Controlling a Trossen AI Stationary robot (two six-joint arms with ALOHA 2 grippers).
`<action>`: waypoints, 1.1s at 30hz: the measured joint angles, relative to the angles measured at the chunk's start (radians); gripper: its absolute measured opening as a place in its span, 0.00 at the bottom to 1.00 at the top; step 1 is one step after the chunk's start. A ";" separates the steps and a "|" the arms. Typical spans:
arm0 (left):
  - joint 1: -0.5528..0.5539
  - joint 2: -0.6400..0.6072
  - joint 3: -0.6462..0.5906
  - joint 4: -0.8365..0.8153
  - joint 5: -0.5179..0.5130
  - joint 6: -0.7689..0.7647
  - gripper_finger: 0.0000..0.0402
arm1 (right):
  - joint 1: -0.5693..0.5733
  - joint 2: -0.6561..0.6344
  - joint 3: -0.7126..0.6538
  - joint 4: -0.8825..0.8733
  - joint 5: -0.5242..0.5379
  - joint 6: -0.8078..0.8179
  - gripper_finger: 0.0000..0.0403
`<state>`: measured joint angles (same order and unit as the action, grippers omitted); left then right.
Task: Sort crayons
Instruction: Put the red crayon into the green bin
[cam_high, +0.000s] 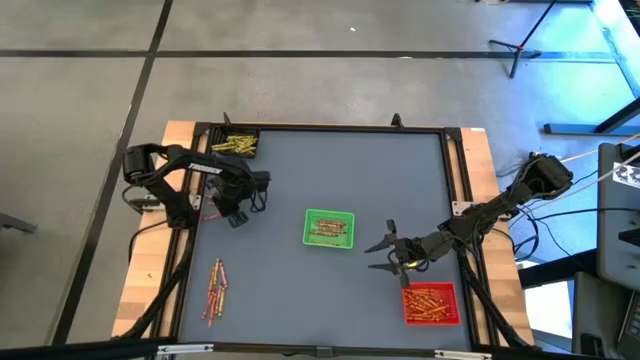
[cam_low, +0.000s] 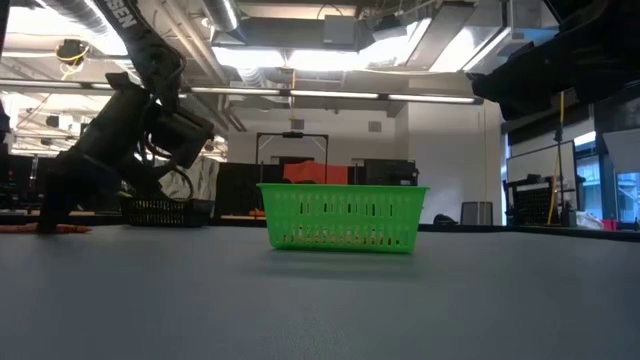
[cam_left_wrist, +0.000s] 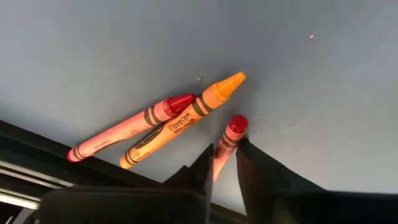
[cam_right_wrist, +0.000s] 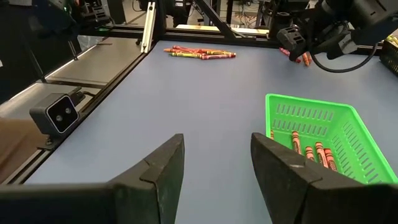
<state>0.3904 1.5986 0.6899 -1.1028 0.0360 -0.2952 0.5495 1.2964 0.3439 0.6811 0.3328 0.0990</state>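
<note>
My left gripper (cam_high: 236, 214) is low over the table's left side, shut on a red crayon (cam_left_wrist: 227, 138). A second red crayon (cam_left_wrist: 127, 129) and an orange crayon (cam_left_wrist: 186, 117) lie flat on the table just beside it. A loose pile of crayons (cam_high: 215, 290) lies near the front left and also shows in the right wrist view (cam_right_wrist: 199, 53). My right gripper (cam_high: 385, 250) is open and empty (cam_right_wrist: 217, 165), between the green tray (cam_high: 328, 228) and the red tray (cam_high: 430, 303). My left gripper pinches the red crayon between its two fingers (cam_left_wrist: 200, 163), coming down at it from above. The crayon is between the fingertips, and its wrapped end with the red tip (cam_left_wrist: 236, 125) sticks out past them. Whether the tip touches the table I cannot tell.
The green tray (cam_right_wrist: 317, 134) in the table's middle holds several red and orange crayons. The red tray at the front right holds several more. A black tray (cam_high: 237, 145) at the far left corner holds yellow and green crayons. A black frame (cam_high: 455, 190) borders the table.
</note>
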 joint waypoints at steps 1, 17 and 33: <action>0.005 0.000 0.000 0.002 0.000 0.009 0.10 | 0.000 0.000 0.000 0.000 0.000 0.000 0.45; -0.114 -0.082 0.060 -0.008 -0.010 -0.002 0.01 | 0.000 0.000 0.000 -0.002 0.000 0.000 0.45; -0.529 -0.388 0.143 0.496 -0.264 -0.084 0.02 | 0.000 0.000 0.019 0.006 0.000 -0.001 0.45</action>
<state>-0.1388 1.2106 0.8333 -0.6064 -0.2275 -0.3791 0.5491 1.2964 0.3629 0.6876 0.3328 0.0975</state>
